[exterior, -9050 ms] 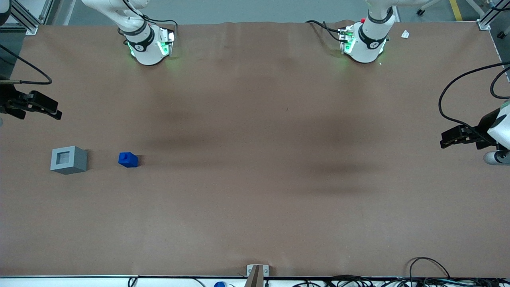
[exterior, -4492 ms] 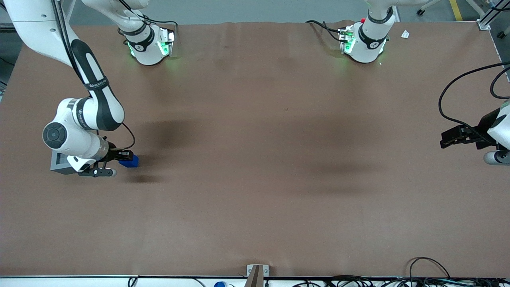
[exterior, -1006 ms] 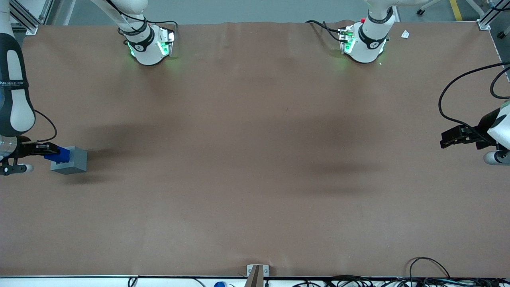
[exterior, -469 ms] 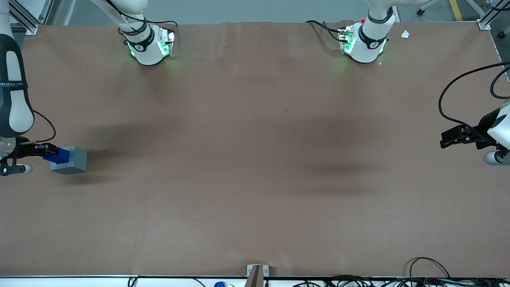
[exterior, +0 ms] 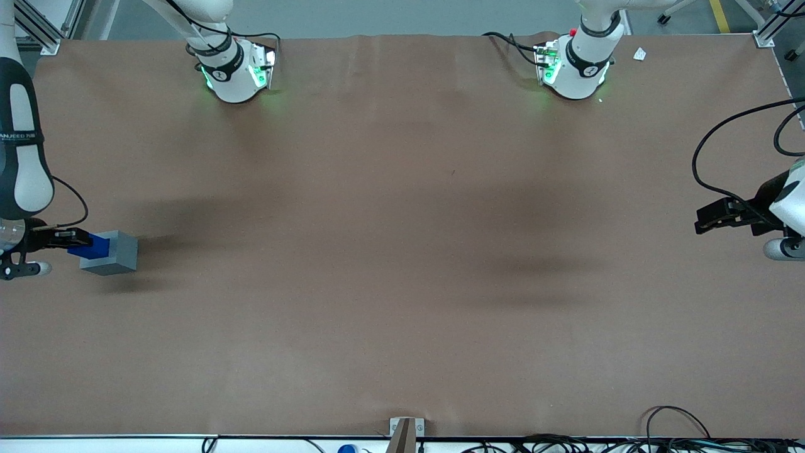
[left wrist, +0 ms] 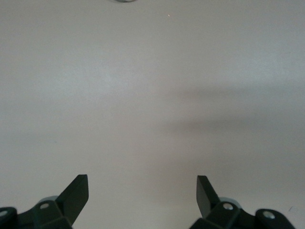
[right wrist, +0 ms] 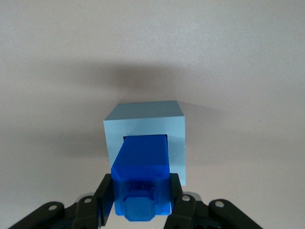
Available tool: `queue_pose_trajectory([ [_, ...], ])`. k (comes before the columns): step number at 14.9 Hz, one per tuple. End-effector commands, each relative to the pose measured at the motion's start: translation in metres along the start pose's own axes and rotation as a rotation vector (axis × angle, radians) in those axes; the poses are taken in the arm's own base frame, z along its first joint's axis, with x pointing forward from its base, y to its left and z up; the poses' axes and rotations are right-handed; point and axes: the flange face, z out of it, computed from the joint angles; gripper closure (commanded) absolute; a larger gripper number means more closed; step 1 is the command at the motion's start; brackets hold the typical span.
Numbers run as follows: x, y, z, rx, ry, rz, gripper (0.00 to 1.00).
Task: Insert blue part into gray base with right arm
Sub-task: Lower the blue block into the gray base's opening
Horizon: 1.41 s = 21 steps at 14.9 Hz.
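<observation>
Over the last second I've nudged the gripper (right wrist: 138,202) lower, fingers clamped on the blue part (right wrist: 141,162), whose bottom now sits in the gray base (right wrist: 143,125) socket, so insertion's basically underway

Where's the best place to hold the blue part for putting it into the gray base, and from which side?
Grip its upper body on two flat opposite sides, coming from above, as the gripper is shut on the blue part now. That leaves the lower end free to enter the socket of the gray base, and the fingers stay clear of the rim.
</observation>
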Motion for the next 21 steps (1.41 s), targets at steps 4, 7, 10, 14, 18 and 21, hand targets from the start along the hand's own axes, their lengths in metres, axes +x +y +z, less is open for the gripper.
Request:
queue_pose_trajectory([
  [4, 0.0025, 0.0086, 0.0081, -0.002, -0.007, -0.009, 1.00],
  [7, 0.0031, 0.0089, 0.0097, -0.004, -0.007, -0.010, 0.99],
  [10, 0.0047, 0.0084, 0.0104, -0.006, -0.002, -0.010, 0.67],
  [14, 0.0049, 0.0083, 0.0114, -0.004, -0.003, -0.010, 0.31],
  [18, 0.0050, 0.0091, 0.0132, -0.001, -0.002, -0.007, 0.18],
  [21, 0.0051, 0.0083, 0.0094, 0.003, -0.003, 0.004, 0.00],
])
